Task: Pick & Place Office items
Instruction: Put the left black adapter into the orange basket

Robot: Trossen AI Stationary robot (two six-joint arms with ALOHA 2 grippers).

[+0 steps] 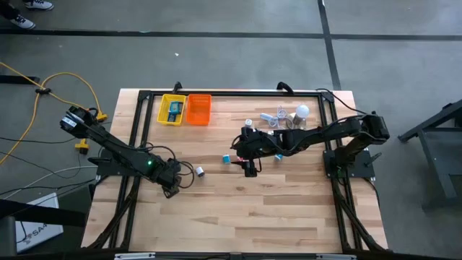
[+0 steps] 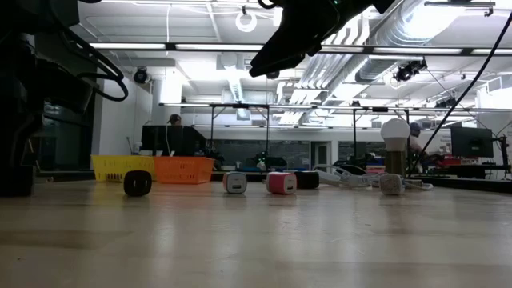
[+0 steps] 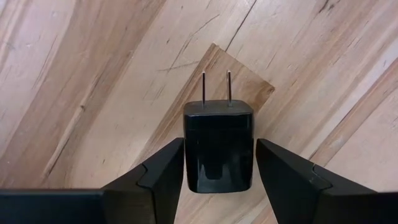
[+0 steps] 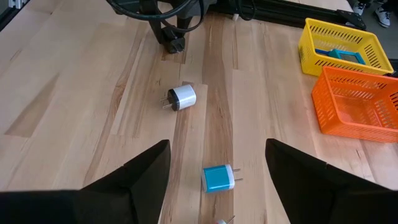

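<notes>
My left gripper [image 1: 173,185] [image 3: 219,163] is down at the table's left near part. Its fingers stand close on either side of a black charger plug [image 3: 219,149] that lies flat, its prongs pointing away from the wrist. My right gripper [image 1: 250,165] [image 4: 216,163] hangs open above the table's middle, over a light-blue plug [image 4: 217,178] [image 1: 227,159]. A white plug [image 4: 182,98] [image 1: 198,171] lies between the two arms. In the low view, white [image 2: 235,183], pink-red [image 2: 281,183] and black [image 2: 307,181] pieces rest on the wood. My left gripper has one finger [image 3: 165,168] right against the black plug's side [image 3: 188,155]. A thin gap seems to show at the other finger [image 3: 280,171]. I cannot tell whether it holds the plug. The plug lies on the table.
A yellow basket [image 1: 172,110] holding blue pieces and an orange basket [image 1: 198,110] stand at the far edge. A white light bulb [image 1: 302,112] and a white cable [image 1: 278,117] lie far right. A black frame [image 1: 231,94] borders the table. Bare wood fills the near half.
</notes>
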